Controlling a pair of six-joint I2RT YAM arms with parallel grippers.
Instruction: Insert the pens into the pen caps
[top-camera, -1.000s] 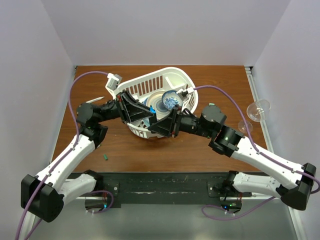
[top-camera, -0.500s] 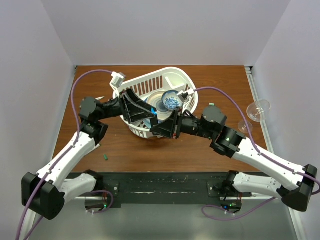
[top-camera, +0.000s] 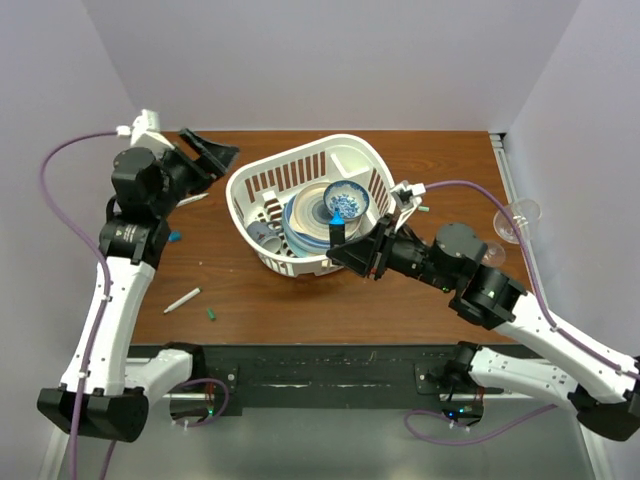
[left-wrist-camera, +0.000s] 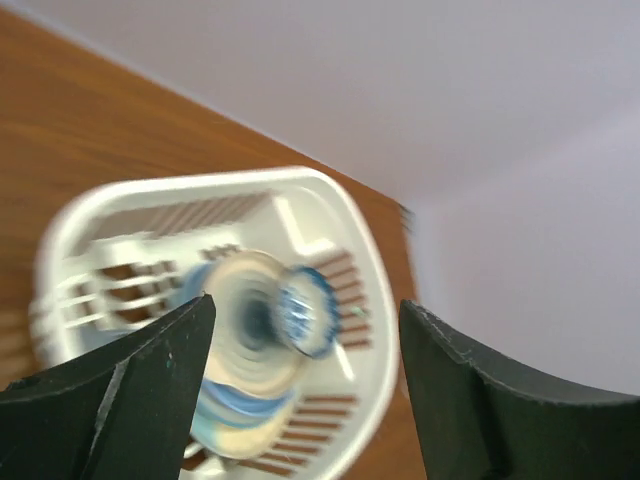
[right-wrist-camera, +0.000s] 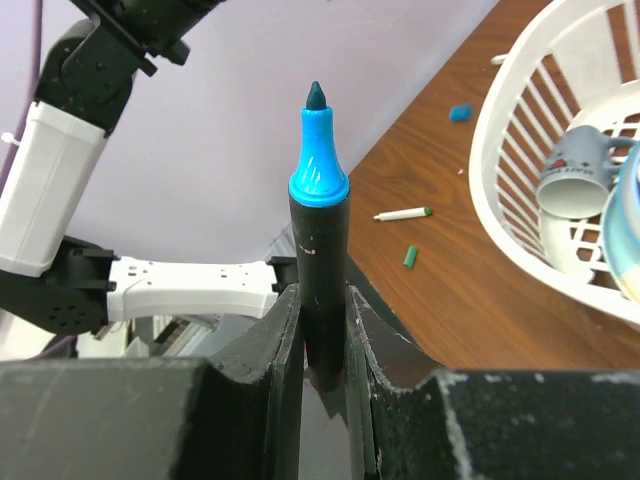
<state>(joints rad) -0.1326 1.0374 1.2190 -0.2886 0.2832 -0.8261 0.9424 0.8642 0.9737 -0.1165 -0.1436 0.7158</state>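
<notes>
My right gripper (top-camera: 347, 250) (right-wrist-camera: 322, 296) is shut on a black marker (right-wrist-camera: 318, 285), held upright with its bare bright blue tip (top-camera: 337, 231) pointing up, just in front of the white basket (top-camera: 262, 255). A thin white pen (top-camera: 182, 300) (right-wrist-camera: 400, 213) with a green end lies on the table at the left. Beside it lies a small green cap (top-camera: 212, 313) (right-wrist-camera: 410, 256). A small blue cap (top-camera: 175, 237) (right-wrist-camera: 461, 112) lies farther back, near the left arm. My left gripper (top-camera: 207, 155) (left-wrist-camera: 305, 330) hangs open and empty, high at the back left, facing the basket.
The basket (left-wrist-camera: 345, 215) holds stacked plates (top-camera: 305, 215), a blue-patterned bowl (top-camera: 345, 203) and a grey mug (right-wrist-camera: 578, 180). Another small green cap (top-camera: 419, 211) lies right of the basket. One wine glass stands at the right edge.
My left gripper has opened and swung from above the basket to the back left. The right gripper has drawn back a little to the right with the marker. The blue cap now shows on the table.
</notes>
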